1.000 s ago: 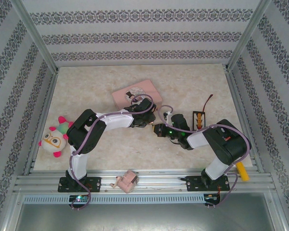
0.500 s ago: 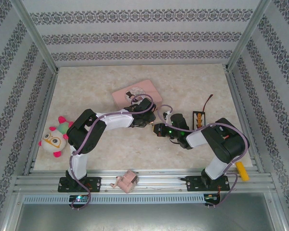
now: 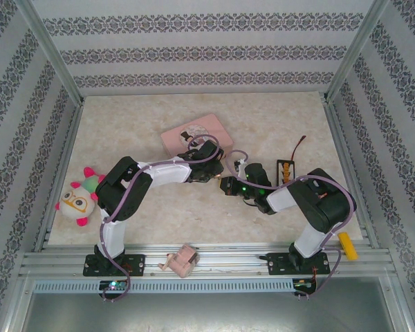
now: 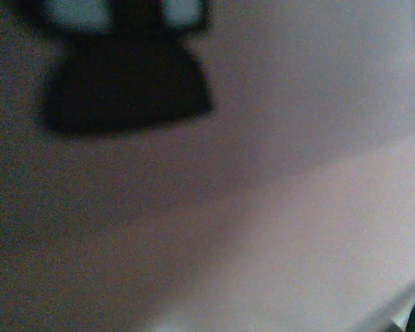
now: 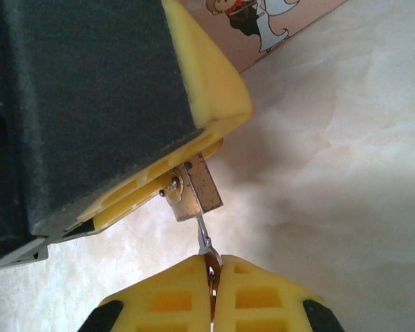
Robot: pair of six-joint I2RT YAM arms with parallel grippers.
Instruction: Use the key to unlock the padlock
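Patterned wallpaper walls (image 3: 207,52) box in a marble-look tabletop (image 3: 124,131). The pink tin (image 3: 196,133) with the cartoon lid sits roughly mid-table, so I'll place everything off that.

Both arms meet just on the near side of the tin, a bit to its right. Right wrist cam has the good stuff:

- **Left side:** the left fingers (image 5: 211,97), yellow pads on a dark block, are clamped on the padlock (image 5: 194,194), which pokes out from between them.
- **Right side:** the right fingers (image 5: 173,297) are squeezed together on the key (image 5: 204,238), pinching its head so just the thin shaft shows.
- **Where they meet:** the tip of that shaft is right up against the padlock's end. Can't tell whether it's actually in the keyhole or only touching.

Padlock and key are both held above the tabletop, just beside the tin's corner, which peeks in behind them. Left wrist cam is a blurry pinkish smear with a dark blob, so no help there.

Other bits:

- A round plush (image 3: 77,200) with glasses, well off to the tin's left and nearer the arm bases.
- A black tray (image 3: 285,169) with a red wire, to the tin's right.
- A yellow block (image 3: 348,245), far off to the tin's right at the near edge.
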